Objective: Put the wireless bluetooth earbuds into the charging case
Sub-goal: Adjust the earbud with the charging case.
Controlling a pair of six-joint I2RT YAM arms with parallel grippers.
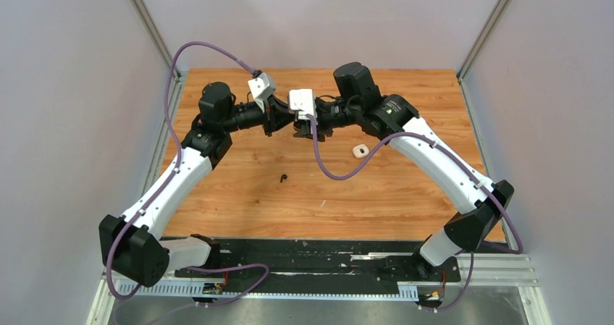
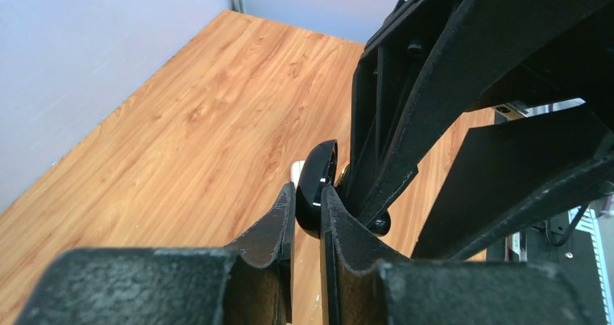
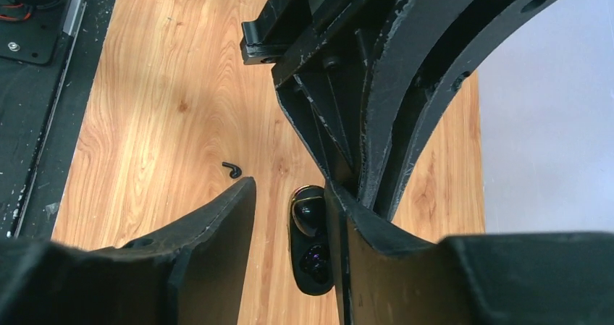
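My left gripper [image 2: 308,195] is shut on a glossy black charging case [image 2: 316,184] and holds it above the table at the back centre. In the right wrist view the open case [image 3: 313,271] has a black earbud [image 3: 309,213] seated in its upper socket. Its lower socket looks empty. My right gripper [image 3: 289,187] stands open around the case. One finger lies against the case's side and the other is well apart. Both grippers meet tip to tip, left [image 1: 279,122] and right [image 1: 303,129]. A loose black earbud [image 1: 282,178] [image 3: 232,169] lies on the wood.
A small white case-like object [image 1: 359,150] rests on the wooden table [image 1: 239,195] to the right of the grippers, beside the right arm's purple cable. Grey walls close in the table on both sides and at the back.
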